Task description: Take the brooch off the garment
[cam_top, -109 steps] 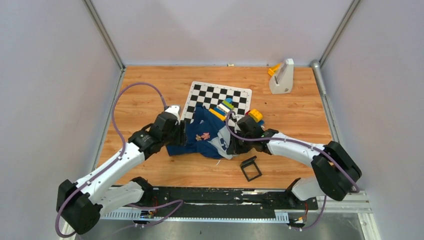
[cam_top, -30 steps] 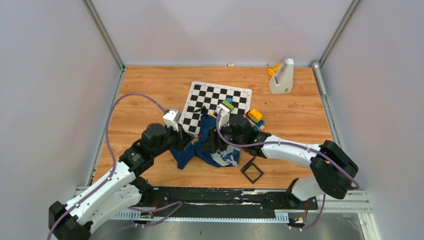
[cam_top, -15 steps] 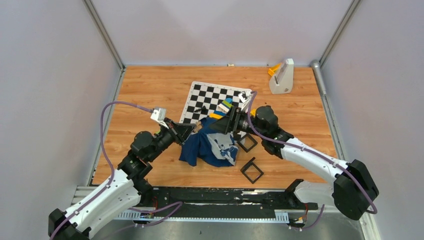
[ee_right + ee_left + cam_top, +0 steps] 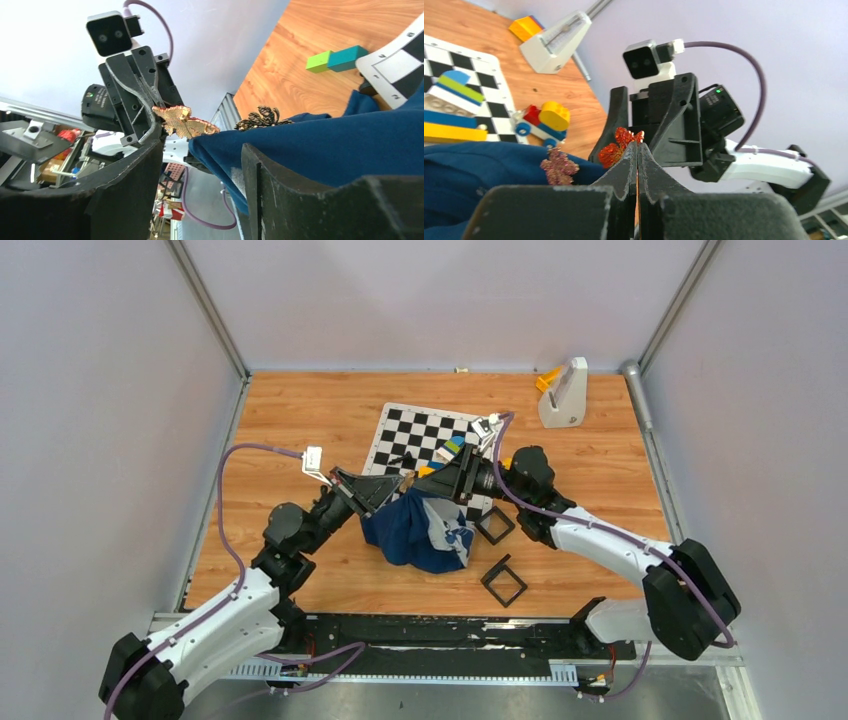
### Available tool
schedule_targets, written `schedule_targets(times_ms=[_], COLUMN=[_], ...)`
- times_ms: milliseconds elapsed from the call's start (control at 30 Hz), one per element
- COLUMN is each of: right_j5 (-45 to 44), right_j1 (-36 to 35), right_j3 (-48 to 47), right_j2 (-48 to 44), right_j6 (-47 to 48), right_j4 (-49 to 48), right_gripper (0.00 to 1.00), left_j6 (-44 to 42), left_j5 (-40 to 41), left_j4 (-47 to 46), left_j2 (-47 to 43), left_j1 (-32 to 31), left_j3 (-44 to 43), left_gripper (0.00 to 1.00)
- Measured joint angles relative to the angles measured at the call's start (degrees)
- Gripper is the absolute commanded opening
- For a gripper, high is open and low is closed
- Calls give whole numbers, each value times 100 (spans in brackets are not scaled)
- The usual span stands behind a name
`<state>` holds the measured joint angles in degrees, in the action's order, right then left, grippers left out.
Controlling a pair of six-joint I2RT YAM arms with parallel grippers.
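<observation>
**Brooch now in the left grip**

Compared with half a second ago, the left gripper sits higher. Its fingers are closed on the brooch at frame centre, just above the bunched garment. We judge the brooch is still attached. The right gripper straddles the cloth, but is not closed on it. The brooch's long axis slants up, with the tip at upper right.

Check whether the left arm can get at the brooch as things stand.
Likely yes. In the left wrist view, the left end effector looks shut right on the brooch, which sticks up above the edge of the shirt with nothing in the way.
</observation>
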<state>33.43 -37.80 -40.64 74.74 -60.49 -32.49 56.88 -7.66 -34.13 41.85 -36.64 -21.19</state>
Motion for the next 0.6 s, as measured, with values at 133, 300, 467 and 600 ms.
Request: schedule_targets(times_ms=[133,300,467,600], right_j5=[195,313,11,-345], right_j1=[0,0,22,48], right_j3=[0,0,-37,-79], right_j2=[57,122,-33,-415], right_j6=[-208,-293,109,695], right_j4=[-352,-592,330,1488], right_gripper=[57,56,59,57], left_j6=[328,382,-442,-1213], left_j5=[-90,-133,129,511], left_j4=[-505,-535,1491,3375], left_j2=[59,52,15,216], left_j1=[4,4,4,7], left_j3=[31,-2,-678,-1445], left_gripper=[0,0,16,35])
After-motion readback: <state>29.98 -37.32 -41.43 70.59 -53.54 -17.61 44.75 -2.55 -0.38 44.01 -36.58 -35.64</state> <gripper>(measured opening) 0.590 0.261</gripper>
